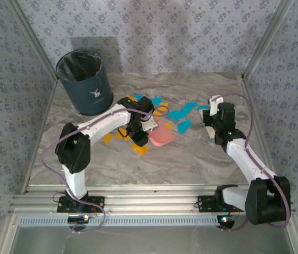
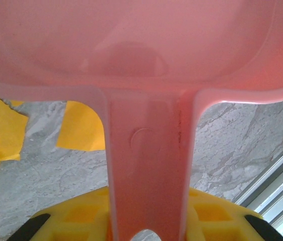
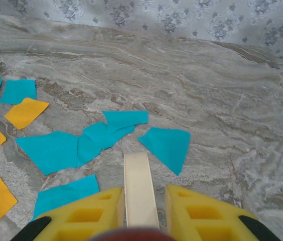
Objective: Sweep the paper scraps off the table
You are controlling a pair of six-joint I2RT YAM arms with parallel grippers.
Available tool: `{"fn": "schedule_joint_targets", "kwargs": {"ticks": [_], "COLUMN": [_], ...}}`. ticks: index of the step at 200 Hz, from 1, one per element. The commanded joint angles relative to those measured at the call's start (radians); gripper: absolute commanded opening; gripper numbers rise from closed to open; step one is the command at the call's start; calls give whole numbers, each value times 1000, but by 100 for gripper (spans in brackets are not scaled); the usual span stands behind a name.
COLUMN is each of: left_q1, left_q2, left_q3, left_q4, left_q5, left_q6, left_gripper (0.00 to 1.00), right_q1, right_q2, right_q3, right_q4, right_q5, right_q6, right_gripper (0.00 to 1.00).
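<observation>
Centre-left in the top view, the left gripper (image 1: 138, 139) clamps the pink dustpan (image 1: 162, 135) by its handle. Paper scraps (image 1: 183, 112) ring it mid-table (image 1: 191, 159). Right of them, the right gripper (image 3: 140, 213) pinches a cream flat tool (image 3: 139, 183). A hard sweep could flick scraps past the pan.

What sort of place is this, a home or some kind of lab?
Likely a robot test booth, not a home: a marble-look table on aluminium rails, wallpapered panels close around it, two robot arms bolted at its edge.
</observation>
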Motion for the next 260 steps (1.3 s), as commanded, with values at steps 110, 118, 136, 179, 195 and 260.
{"fn": "schedule_joint_targets", "kwargs": {"ticks": [110, 118, 136, 179, 195, 260], "left_q1": [-9, -9, -7, -5, -5, -4], "left_q2": [117, 119, 127, 133, 142, 154], "left_q3": [72, 72, 76, 65, 63, 56], "left_q4": [-106, -106, -106, -96, -96, -94], "left_q5": [-33, -29, -20, 9, 10, 3], "left_q6": [-4, -5, -8, -1, -1, -5], "left_gripper": [0, 0, 0, 0, 0, 0], "right_q1": [124, 130, 142, 184, 203, 275], "right_q2": [105, 107, 108, 102, 94, 37], "right_q3": [59, 59, 55, 45, 42, 21], "right_q4": [107, 105, 100, 76, 66, 29], "right_q5": [71, 70, 65, 41, 35, 3], "right_q6": [-87, -90, -89, -84, -78, -25], "right_gripper": [0, 0, 0, 0, 0, 0]}}
